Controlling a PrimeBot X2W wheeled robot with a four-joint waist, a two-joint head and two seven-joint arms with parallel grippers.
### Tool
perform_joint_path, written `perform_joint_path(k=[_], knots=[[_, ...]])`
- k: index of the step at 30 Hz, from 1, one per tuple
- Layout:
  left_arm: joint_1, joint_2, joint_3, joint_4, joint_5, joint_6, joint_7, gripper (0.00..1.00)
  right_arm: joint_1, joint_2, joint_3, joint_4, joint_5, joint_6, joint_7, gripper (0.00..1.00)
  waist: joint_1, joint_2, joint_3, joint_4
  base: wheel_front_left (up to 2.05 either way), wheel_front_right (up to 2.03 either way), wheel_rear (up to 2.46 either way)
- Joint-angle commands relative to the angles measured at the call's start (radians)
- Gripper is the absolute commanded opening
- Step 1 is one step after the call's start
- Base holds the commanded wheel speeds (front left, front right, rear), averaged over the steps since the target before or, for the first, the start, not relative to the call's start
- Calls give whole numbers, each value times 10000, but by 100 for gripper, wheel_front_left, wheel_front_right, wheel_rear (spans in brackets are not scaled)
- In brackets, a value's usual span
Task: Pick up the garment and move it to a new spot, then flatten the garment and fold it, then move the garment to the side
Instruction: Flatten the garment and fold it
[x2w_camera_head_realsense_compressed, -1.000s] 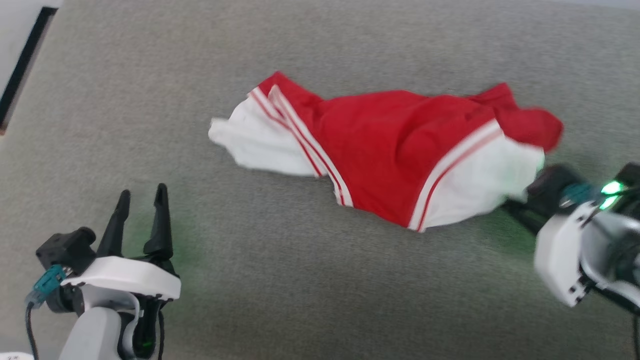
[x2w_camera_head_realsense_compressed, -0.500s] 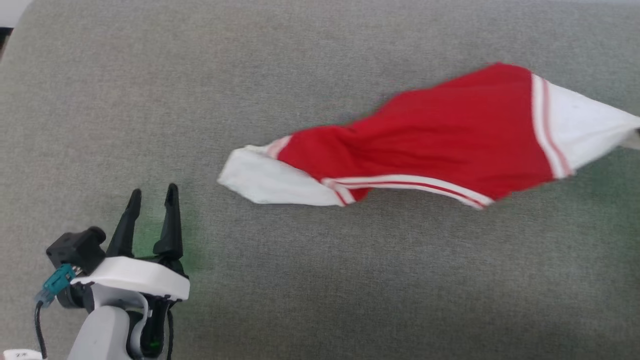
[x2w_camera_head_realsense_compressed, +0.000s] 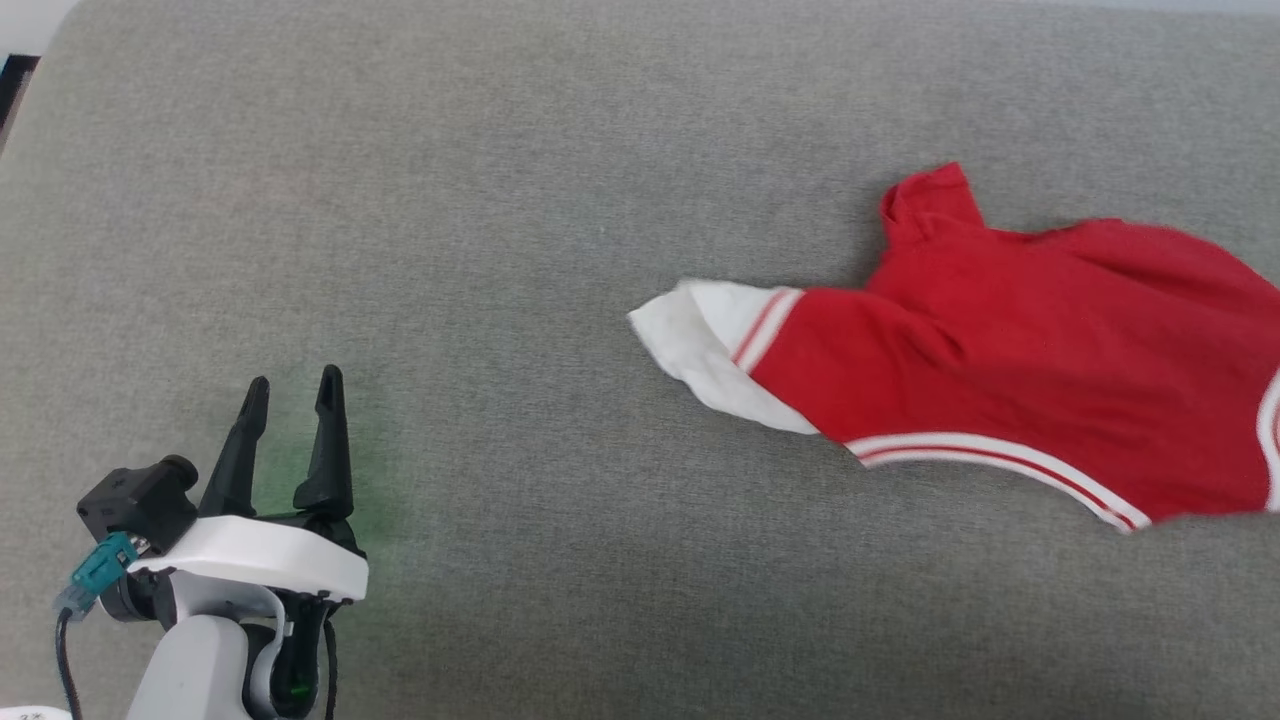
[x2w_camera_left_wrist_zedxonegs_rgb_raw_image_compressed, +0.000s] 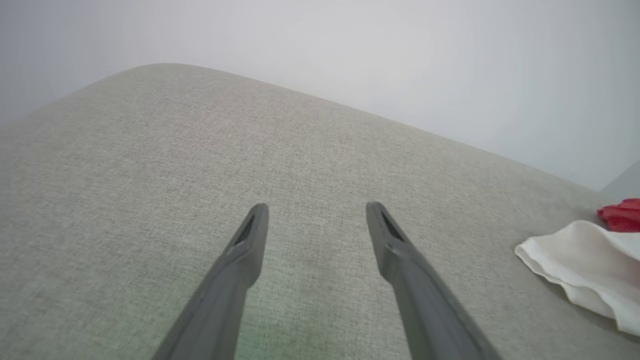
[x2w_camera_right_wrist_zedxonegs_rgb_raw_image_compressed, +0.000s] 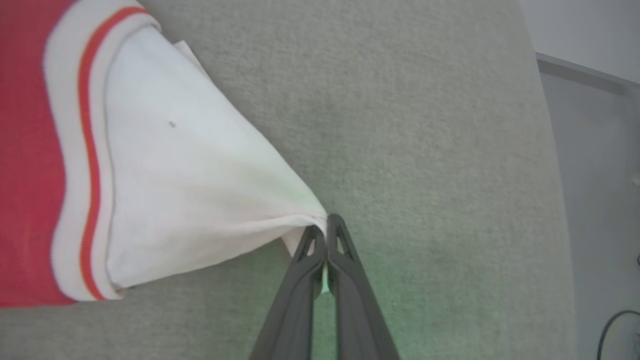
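**A:** What is at the left?

**B:** The left gripper, over the near left part of the grey fabric surface. Its two dark fingers stand apart with a moderate gap. Nothing is between them, and bare fabric lies under them.

**A:** And the shirt?

**B:** The garment lies on the right half of the surface, well apart from that gripper. It runs off the right side of the head view. Its leftmost part is a creased white sleeve pointing toward the middle of the surface. Next comes the red body, with a red flap sticking out toward the far edge. Striped trim in white and red runs along its near side.

**A:** What has hold of it?

**B:** The right gripper. Its fingers are pressed together on the tip of a second white sleeve, which is drawn into a taut cone toward them. Next to that sleeve is a white band with a red stripe, then red cloth.

**A:** Is that sleeve off the surface?

**B:** I cannot tell. Beyond the gripper, the wrist view shows the surface's edge, with a smooth grey area past it.
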Motion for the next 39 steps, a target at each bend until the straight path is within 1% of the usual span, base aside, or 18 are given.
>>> perform_joint_path(k=[1,4,9,10,11,12,16,19,20,23,25,26,27,29,31,33,36,39], knots=[[92,-14,12,-31,127,-39,-50,100,208,-85,-119,133,13,-28,-112,0,0,0,-26,-62,0,0,0],[79,32,12,-36,164,-81,-50,100,401,-126,-304,381,-111,-27,-364,0,0,0,-65,-175,0,0,0],[-28,179,-51,-22,225,-125,-50,100,221,2,-165,581,-136,-27,-724,0,0,0,-134,-362,0,0,0],[-59,226,-83,-24,232,-131,-50,100,158,42,-172,616,-155,-28,-837,13,0,0,-147,-402,0,0,0],[-103,287,-135,-22,237,-149,-35,100,99,96,-176,651,-187,-28,-945,44,0,0,-164,-443,0,0,0],[-173,381,-197,-45,272,-172,-1,100,45,152,-190,661,-199,-27,-1064,100,0,0,-186,-490,0,0,0],[-667,901,-440,-322,367,-209,255,100,-181,262,-512,531,-336,-27,-1634,100,0,0,-228,-744,0,0,0],[-1209,1421,-757,-759,236,-270,753,100,-334,449,-929,235,-471,-27,-2143,100,0,0,-252,-998,0,0,0],[-1209,1421,-757,-759,236,-270,753,100,-334,449,-929,235,-471,-27,-2143,100,0,0,-252,-998,0,0,0],[-1975,1908,-1406,-1399,-344,-286,1701,100,-493,710,-1379,-322,-688,-27,-2607,100,0,0,-235,-1293,0,0,0],[-2580,2323,-2038,-1871,-1063,-291,2602,100,-637,974,-1574,-791,-874,-27,-2832,100,0,0,-187,-1508,0,0,0],[-3137,2625,-2783,-2068,-2092,-292,3986,100,-823,1250,-1685,-1245,-1022,-27,-2962,100,0,0,-139,-1713,0,0,0],[-3441,2734,-3192,-2131,-2621,-293,4834,100,-910,1390,-1635,-1448,-1116,-27,-2993,100,0,0,-120,-1821,0,0,0],[-4043,2775,-3466,-1772,-3901,-267,6587,100,-1084,1668,-1467,-1827,-1324,-28,-2967,100,0,0,-64,-2058,0,0,0],[-4481,2698,-3803,-1271,-5091,-208,8648,100,-1229,1921,-1141,-2098,-1500,-28,-2871,100,0,0,8,-2298,0,0,0],[-5067,2742,-4048,-836,-5797,68,10385,100,-1369,2117,-824,-2272,-1609,-27,-2785,100,0,0,103,-2505,0,0,0],[-5575,2700,-4337,-437,-6538,564,12253,100,-1496,2418,-393,-2438,-1805,-27,-2699,100,0,0,294,-2796,0,0,0],[-5888,2660,-4439,-217,-7045,1016,13378,100,-1594,2592,-176,-2463,-1936,-27,-2724,100,0,0,492,-3005,0,0,0]])
